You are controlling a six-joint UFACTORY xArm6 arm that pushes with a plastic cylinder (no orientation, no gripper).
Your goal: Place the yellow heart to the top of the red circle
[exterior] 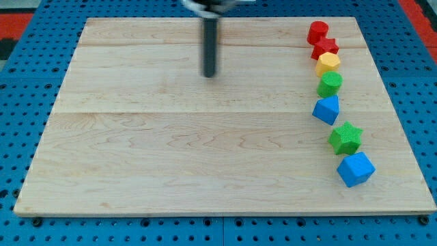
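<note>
Yellow block (328,63) — below red star (325,47)

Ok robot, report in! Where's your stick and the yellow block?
My tip top centre, touching nothing. Yellow block far right, wedged between red star and green block. Red circle topmost.

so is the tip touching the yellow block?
Apart. The camera view shows my tip near the board's top middle, with bare wood between it and the yellow block, which sits in the column at the view's right.
</note>
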